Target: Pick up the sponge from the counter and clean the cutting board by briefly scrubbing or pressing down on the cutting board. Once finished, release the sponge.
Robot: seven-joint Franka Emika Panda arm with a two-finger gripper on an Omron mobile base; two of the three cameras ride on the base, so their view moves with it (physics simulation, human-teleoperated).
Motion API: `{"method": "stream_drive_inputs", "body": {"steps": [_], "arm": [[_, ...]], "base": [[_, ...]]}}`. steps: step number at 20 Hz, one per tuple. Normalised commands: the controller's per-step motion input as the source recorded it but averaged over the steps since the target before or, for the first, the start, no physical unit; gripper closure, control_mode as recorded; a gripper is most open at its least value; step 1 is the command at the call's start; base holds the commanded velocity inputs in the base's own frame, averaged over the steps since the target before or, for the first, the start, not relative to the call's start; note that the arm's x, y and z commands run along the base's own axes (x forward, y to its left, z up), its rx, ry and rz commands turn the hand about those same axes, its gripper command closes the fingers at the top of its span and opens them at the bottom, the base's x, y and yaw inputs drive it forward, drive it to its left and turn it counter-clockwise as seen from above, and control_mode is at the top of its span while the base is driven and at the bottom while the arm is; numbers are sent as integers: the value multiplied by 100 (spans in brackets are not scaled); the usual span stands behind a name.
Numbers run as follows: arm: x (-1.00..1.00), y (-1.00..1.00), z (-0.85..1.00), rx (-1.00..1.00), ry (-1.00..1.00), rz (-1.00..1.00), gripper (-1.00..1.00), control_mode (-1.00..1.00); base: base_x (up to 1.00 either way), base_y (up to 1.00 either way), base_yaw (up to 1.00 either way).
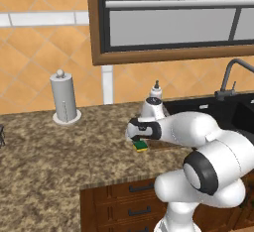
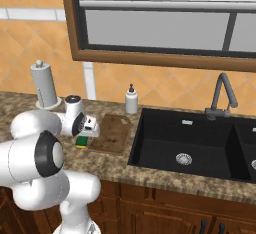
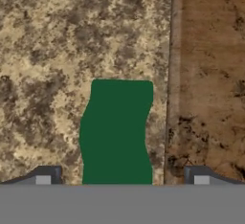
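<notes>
The sponge [image 3: 117,132] shows its green top, lying on the speckled counter [image 3: 57,50] just left of the cutting board's edge. The brown wooden cutting board [image 3: 210,74] fills the right side of the hand view. My gripper [image 3: 122,177] hangs straight over the sponge, open, one fingertip [image 3: 48,176] on each side with a gap between each and the sponge. From the base, the sponge [image 1: 141,145] [image 2: 82,141] shows green over yellow just under the gripper [image 1: 138,138] [image 2: 86,134], at the near left corner of the cutting board [image 2: 112,133].
A black sink [image 2: 190,148] with a faucet [image 2: 220,98] lies right of the board. A soap bottle [image 2: 131,100] stands behind the board. A paper towel holder [image 1: 64,99] stands at the back left. The counter's front edge [image 2: 115,165] runs close by.
</notes>
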Motion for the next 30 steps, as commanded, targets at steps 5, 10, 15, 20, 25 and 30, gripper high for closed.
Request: {"method": "stream_drive_inputs", "body": {"steps": [5, 10, 15, 20, 25, 30], "arm": [[4, 12, -24, -2, 0, 7, -100, -100], [6, 5, -22, -1, 0, 7, -100, -100], [14, 1, -25, 0, 0, 7, -100, -100], [22, 9, -31, -1, 3, 8, -100, -100], [14, 25, -38, -2, 2, 5, 100, -100], [4, 14, -34, -1, 0, 0, 100, -100]], "base": [[0, 0, 0], [0, 0, 0], [0, 0, 0], [0, 0, 0], [0, 0, 0], [0, 0, 0]]}}
